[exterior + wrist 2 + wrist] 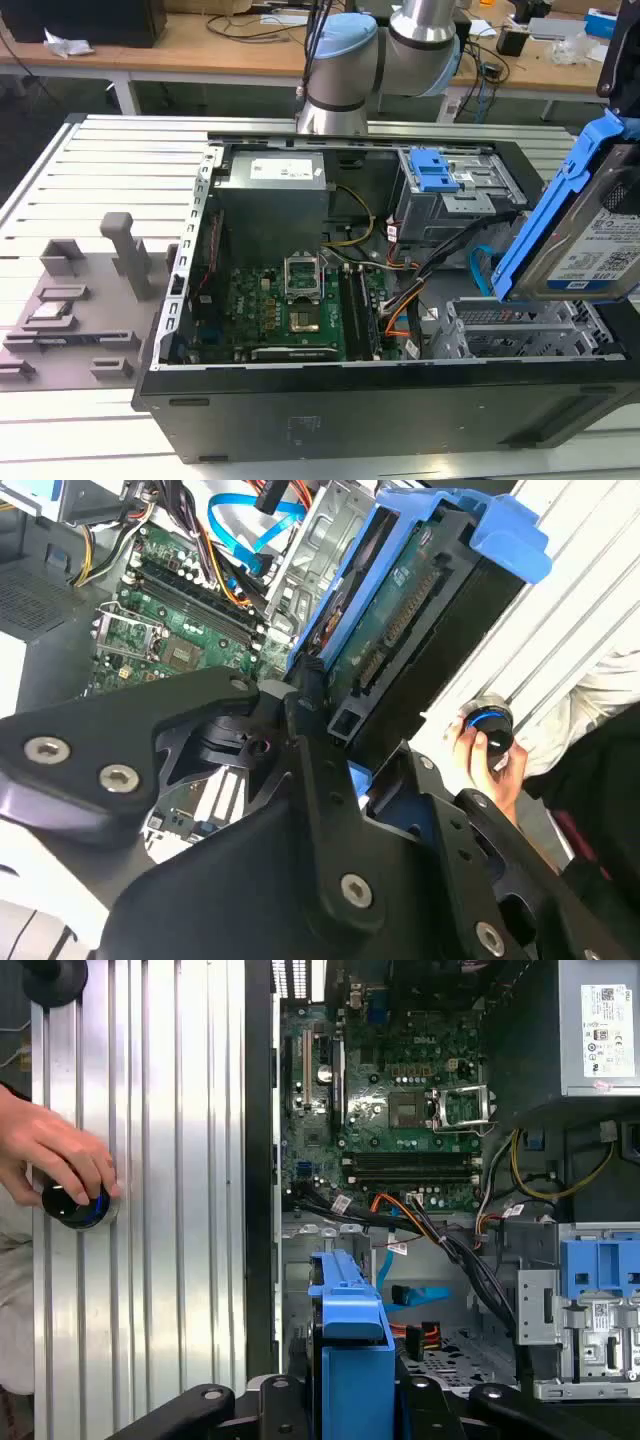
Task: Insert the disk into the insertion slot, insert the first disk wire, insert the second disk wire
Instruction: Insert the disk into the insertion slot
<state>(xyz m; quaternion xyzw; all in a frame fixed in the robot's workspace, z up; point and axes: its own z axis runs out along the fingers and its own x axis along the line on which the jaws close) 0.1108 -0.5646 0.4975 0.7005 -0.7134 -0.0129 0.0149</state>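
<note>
In the second wrist view the gripper [350, 750] sat closest, its black fingers [300, 720] pinching the blue carrier frame of the disk [400, 610] from both sides. The disk was tilted, with its green circuit-board face showing. Beside it, over the slatted table [590, 600], a person's hand [495, 760] held a round blue-ringed knob [488, 722]. Past the disk lay the motherboard [170, 630] and a loop of the second disk wire [240, 530].

In the first wrist view the disk [350, 1350] appeared edge-on between the black fingers, hanging over the insertion slot [450, 1360] and not seated in it. The second disk wire [420, 1293] lay just beside the carrier's edge. The first disk wire [400, 1208] ran from the motherboard side toward the slot. The taller cage with its blue latch [595, 1270] stood beside the slot, and the hand [55, 1155] rested on the knob on the table.

In the exterior view the disk [600, 245] was held aloft at the exterior view's right, label side visible and leaning. It was above the insertion slot [520, 330] and clear of it. Both wires lay loose inside the open black case [350, 410], the light-blue one [480, 270] near the carrier's lower end and the orange one [397, 303] closer to the motherboard. The arm [390, 50] rose behind the case.
</note>
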